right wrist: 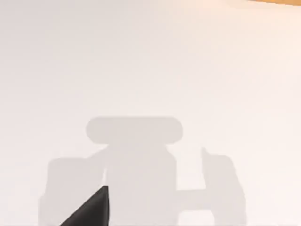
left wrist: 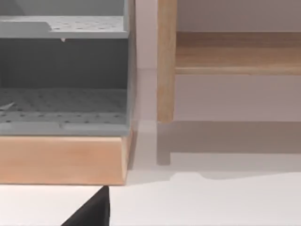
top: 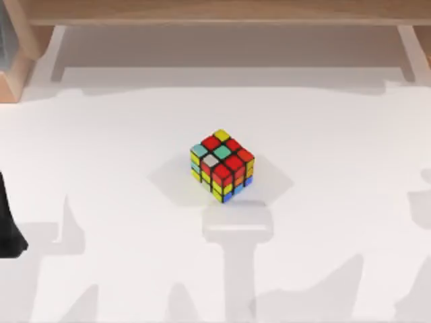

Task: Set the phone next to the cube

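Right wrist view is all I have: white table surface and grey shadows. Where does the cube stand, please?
Observer: The cube stands near the middle of the table, as the top view shows.
Operator: Which colour is most common on its upper face?
Observer: Red, with some teal, yellow and one pale sticker.
Operator: What does the left wrist camera look at?
Observer: A grey perforated rack on a wooden base, with a wooden post beside it.

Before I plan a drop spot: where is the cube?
In the top view the cube sits alone near the middle of the white table, well in front of the wooden shelf.
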Controlling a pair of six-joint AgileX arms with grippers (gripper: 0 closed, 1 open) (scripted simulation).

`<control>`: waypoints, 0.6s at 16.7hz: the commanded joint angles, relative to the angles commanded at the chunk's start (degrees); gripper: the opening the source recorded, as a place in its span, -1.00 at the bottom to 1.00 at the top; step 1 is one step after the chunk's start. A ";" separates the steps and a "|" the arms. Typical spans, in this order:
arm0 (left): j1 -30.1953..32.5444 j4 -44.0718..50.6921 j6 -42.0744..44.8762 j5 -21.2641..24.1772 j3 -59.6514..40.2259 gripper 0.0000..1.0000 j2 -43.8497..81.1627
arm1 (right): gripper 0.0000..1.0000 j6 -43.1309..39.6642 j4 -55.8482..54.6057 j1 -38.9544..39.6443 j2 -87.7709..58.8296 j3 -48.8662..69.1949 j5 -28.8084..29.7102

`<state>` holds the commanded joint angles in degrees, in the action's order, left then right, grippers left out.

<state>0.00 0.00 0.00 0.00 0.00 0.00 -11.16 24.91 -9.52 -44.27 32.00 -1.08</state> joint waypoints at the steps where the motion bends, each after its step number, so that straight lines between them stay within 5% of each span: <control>1: 0.00 0.00 0.00 0.00 0.00 1.00 0.00 | 1.00 -1.27 3.03 -1.28 -5.55 4.26 -0.16; 10: 0.00 0.00 0.00 0.00 0.00 1.00 0.00 | 1.00 -11.83 27.97 -14.60 -56.35 44.74 -0.57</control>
<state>0.00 0.00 0.00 0.00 0.00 0.00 -22.99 52.88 -24.12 -100.62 76.74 -1.65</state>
